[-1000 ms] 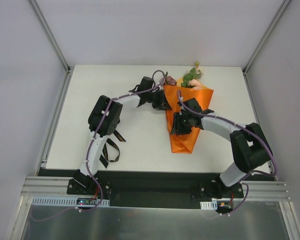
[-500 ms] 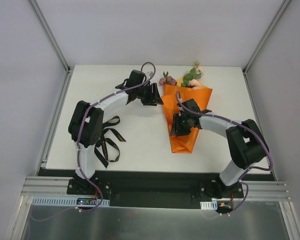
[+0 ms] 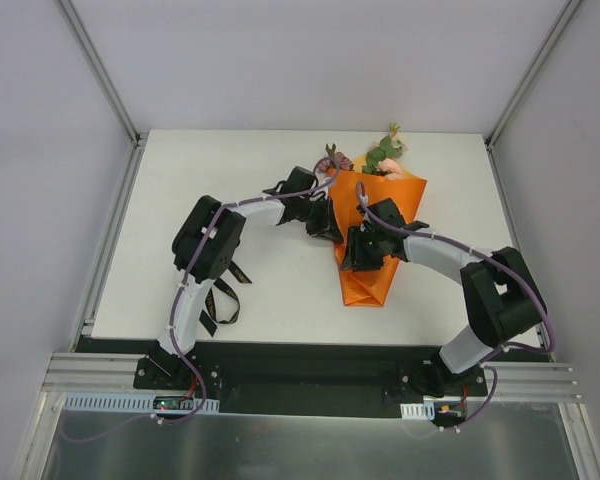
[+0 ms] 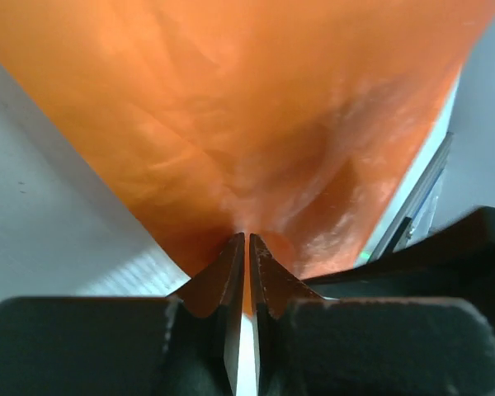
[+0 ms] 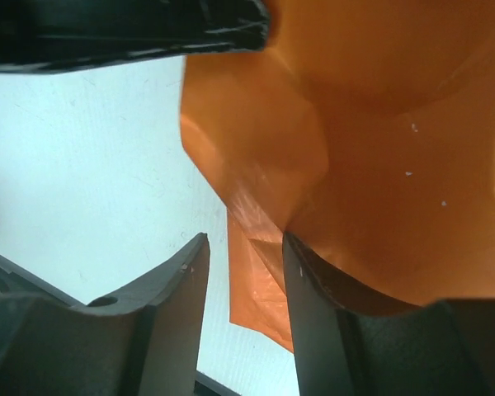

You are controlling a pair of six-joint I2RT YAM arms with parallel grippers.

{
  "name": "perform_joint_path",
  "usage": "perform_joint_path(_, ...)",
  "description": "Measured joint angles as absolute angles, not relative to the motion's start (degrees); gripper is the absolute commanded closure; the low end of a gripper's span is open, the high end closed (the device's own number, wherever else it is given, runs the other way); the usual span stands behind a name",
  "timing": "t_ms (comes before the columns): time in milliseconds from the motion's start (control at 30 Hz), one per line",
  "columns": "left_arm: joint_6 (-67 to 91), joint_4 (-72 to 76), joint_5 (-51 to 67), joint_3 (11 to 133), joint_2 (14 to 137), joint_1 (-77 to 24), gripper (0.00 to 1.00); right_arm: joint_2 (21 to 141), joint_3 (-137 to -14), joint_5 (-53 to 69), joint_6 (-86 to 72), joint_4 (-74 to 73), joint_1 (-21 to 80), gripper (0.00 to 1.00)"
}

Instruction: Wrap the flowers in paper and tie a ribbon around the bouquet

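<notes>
Left wrist: left gripper (image 4: 246, 241) shut but empty at paper (image 4: 256, 124) edge; flap to be drawn snug, bouquet (image 3: 368, 285) pinned by open-jawed right gripper (image 5: 243, 245).

It looks like a robotics lab test cell: a plain white bench (image 3: 230, 170) boxed in by bare pale panels (image 3: 40, 150) and aluminium frame rails (image 3: 100, 75), with a cabled left arm (image 3: 185, 300) and right arm (image 3: 440, 250) bolted to a black base plate (image 3: 310, 375).
</notes>
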State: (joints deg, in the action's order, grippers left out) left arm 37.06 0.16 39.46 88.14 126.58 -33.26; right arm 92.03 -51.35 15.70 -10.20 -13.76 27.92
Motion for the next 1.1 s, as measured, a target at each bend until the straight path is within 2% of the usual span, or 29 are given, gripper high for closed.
perform_joint_path(167,36.9,0.1,40.7,88.6,130.2,-32.6,0.93,90.0,-50.8,15.9,-10.4,-13.8,27.7,0.53)
perform_joint_path(233,36.6,0.2,41.6,88.7,130.3,-32.1,0.86,89.1,-50.7,16.0,-10.5,-14.0,27.0,0.53)
perform_joint_path(333,36.1,0.6,42.2,89.4,130.3,-31.6,0.75,88.8,-50.7,17.0,-10.6,-13.7,25.6,0.61)
perform_joint_path(467,36.0,1.1,43.8,90.0,130.3,-31.3,0.69,91.1,-51.2,18.3,-11.5,-13.3,24.4,0.79)
perform_joint_path(533,36.0,1.1,44.6,90.1,130.1,-31.5,0.69,92.4,-51.2,18.9,-12.0,-12.8,24.4,0.81)
perform_joint_path(667,36.5,1.4,44.3,88.3,127.4,-32.8,0.82,94.5,-51.2,19.5,-12.8,-11.7,24.4,0.84)
perform_joint_path(800,37.5,4.2,42.9,82.5,121.8,-35.9,0.89,95.0,-51.1,19.5,-13.2,-11.2,24.4,0.84)
perform_joint_path(900,38.4,6.8,42.2,79.1,120.1,-37.5,0.89,94.9,-50.8,19.2,-13.3,-11.2,24.4,0.84)
perform_joint_path(1100,39.9,8.8,42.0,75.7,121.5,-37.8,0.78,91.9,-49.8,19.2,-13.4,-11.7,24.0,0.80)
